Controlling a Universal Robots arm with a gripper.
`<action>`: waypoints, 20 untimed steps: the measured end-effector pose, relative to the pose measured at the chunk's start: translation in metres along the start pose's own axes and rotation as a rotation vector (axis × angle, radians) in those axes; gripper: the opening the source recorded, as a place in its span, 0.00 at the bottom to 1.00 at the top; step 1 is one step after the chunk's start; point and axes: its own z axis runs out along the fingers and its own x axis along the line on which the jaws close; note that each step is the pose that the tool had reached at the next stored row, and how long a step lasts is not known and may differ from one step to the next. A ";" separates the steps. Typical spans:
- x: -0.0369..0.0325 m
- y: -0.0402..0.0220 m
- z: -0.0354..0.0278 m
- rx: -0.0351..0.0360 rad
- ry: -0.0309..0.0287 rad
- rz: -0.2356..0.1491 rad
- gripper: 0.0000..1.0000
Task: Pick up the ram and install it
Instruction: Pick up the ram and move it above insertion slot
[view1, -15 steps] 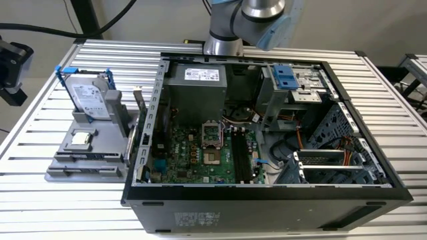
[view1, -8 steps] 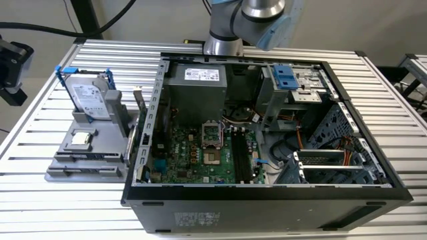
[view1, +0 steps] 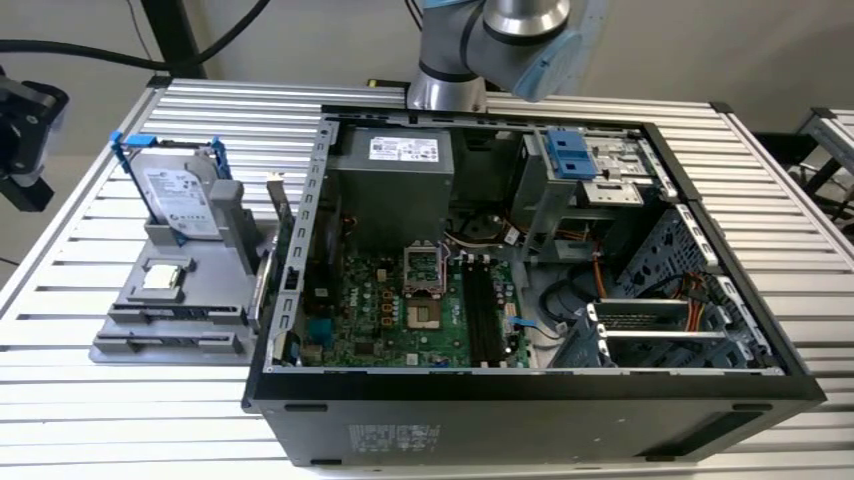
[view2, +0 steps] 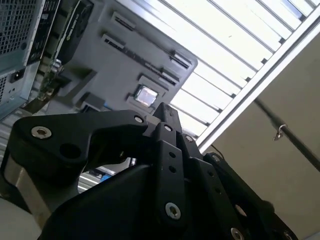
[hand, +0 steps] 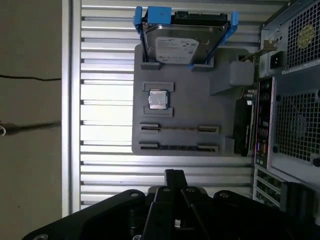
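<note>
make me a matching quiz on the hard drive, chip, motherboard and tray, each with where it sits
Things:
1 hard drive
2 chip
3 motherboard
4 tray

Places:
a inside the open case
b flat in a square recess of the tray
c on the slatted table, beside the case
d upright in a blue frame

Pairs: 1-d, 2-b, 3-a, 4-c
</note>
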 end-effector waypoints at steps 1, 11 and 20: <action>0.0000 0.0000 0.0000 -0.0001 0.0003 -0.006 0.00; 0.0000 0.0001 0.0000 -0.0010 0.0072 -0.145 0.00; 0.0000 0.0001 0.0000 -0.0035 0.0126 -0.260 0.00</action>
